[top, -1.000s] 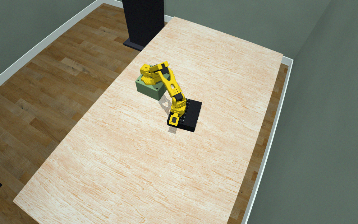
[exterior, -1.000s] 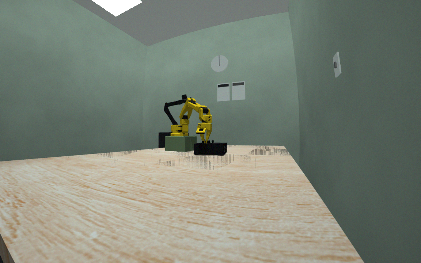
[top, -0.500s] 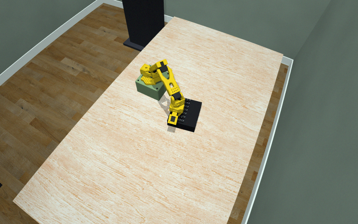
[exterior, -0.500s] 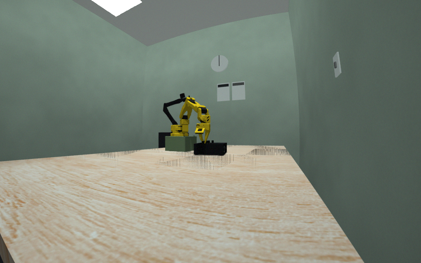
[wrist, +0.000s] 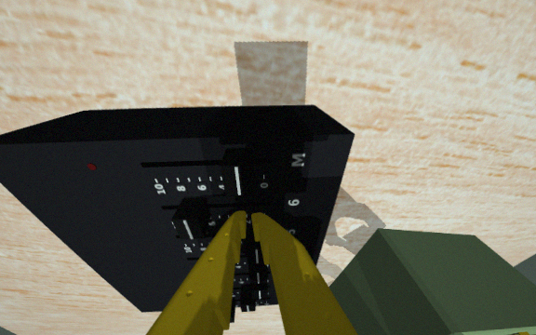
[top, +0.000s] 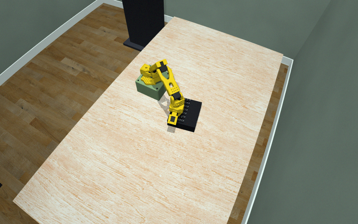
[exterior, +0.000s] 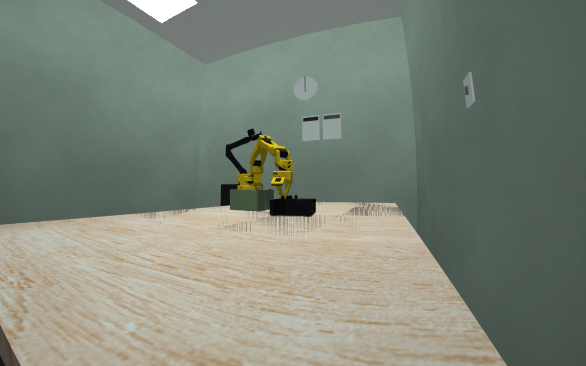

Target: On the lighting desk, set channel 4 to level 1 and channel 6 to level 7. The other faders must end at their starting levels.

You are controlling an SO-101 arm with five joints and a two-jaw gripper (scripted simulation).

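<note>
The black lighting desk (top: 194,114) (exterior: 293,208) (wrist: 110,209) lies on the table under my arm. In the wrist view my gripper (exterior: 285,197) (wrist: 249,215) is shut with nothing between its fingers. Its tips are low over the desk, by the channel 6 slot, on the low-number side of the channel 6 cap (wrist: 195,209). That cap stands in the high part of its slot, around 8. I cannot tell whether the tips touch the slot. The master fader's white line (wrist: 237,180) stands between 2 and 4. My fingers partly hide the channel 5, channel 4 and lower faders, so channel 4's level cannot be read.
The green base block (top: 148,90) (exterior: 249,200) (wrist: 403,279) stands beside the desk, with my arm mounted on it. The wooden table (top: 119,167) (exterior: 195,296) carries both. A tall black pillar (top: 144,22) stands beyond the table edge.
</note>
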